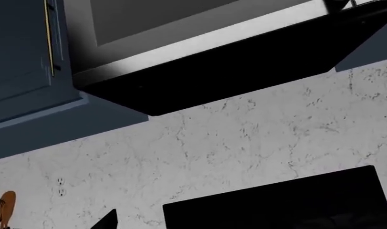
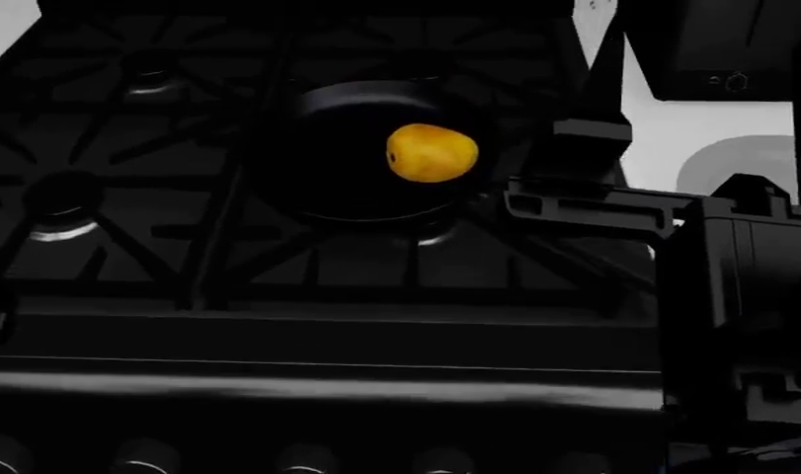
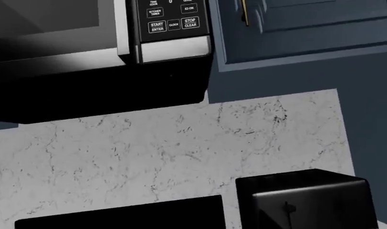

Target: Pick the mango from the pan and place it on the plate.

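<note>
In the head view the yellow-orange mango (image 2: 432,152) lies in the round black pan (image 2: 324,168) on a burner of the black stove. The light-grey plate (image 2: 750,166) lies to the right of the stove, partly hidden behind my right arm (image 2: 716,267). My right gripper (image 2: 596,109) stands just right of the pan, clear of the mango; its dark shape does not show how the jaws stand. My left gripper is almost out of the head view, with only a sliver at the left edge. Both wrist views face the wall and show the microwave, blue cabinets and marble backsplash.
The black stove grates (image 2: 136,178) spread around the pan, with knobs (image 2: 147,456) along the front. The wrist views show a microwave (image 3: 85,57), blue cabinets (image 1: 21,57), marble backsplash (image 1: 244,143), a black toaster (image 3: 305,202) and utensils (image 1: 1,210).
</note>
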Controlling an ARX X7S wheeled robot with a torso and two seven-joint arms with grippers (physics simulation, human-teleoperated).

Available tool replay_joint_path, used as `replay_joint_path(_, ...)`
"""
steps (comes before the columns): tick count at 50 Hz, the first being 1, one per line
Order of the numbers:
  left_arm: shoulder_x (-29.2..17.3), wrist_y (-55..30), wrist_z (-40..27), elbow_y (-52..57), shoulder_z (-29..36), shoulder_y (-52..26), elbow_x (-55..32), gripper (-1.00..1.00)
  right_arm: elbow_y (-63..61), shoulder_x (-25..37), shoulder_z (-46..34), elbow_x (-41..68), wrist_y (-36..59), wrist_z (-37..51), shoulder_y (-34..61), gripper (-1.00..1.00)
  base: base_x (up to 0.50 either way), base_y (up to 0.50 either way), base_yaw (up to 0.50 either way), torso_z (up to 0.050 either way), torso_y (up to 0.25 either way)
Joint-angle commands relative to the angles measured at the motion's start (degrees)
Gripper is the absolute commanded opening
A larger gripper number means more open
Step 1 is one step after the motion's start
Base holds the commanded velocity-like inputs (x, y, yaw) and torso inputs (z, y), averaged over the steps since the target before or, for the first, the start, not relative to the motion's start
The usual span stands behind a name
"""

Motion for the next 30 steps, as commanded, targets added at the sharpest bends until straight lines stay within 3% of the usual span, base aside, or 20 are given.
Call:
replay_joint_path(1,0.1,-0.1,-0.2,0.2,0.2,0.2,-0.4,1.00,-0.3,0.0,1.7,1.8,0.6,0.1,-0.2,1.00,0.50,-0.01,0.00,0.000,0.000)
replay_joint_path(30,0.1,-1.0,-0.9,1.7,0.0,0.4,-1.1,1.00,-2.5,1.4,2.8,4.9,2.4,1.4,-0.5,1.00,0.50,-0.01,0.00,0.000,0.001)
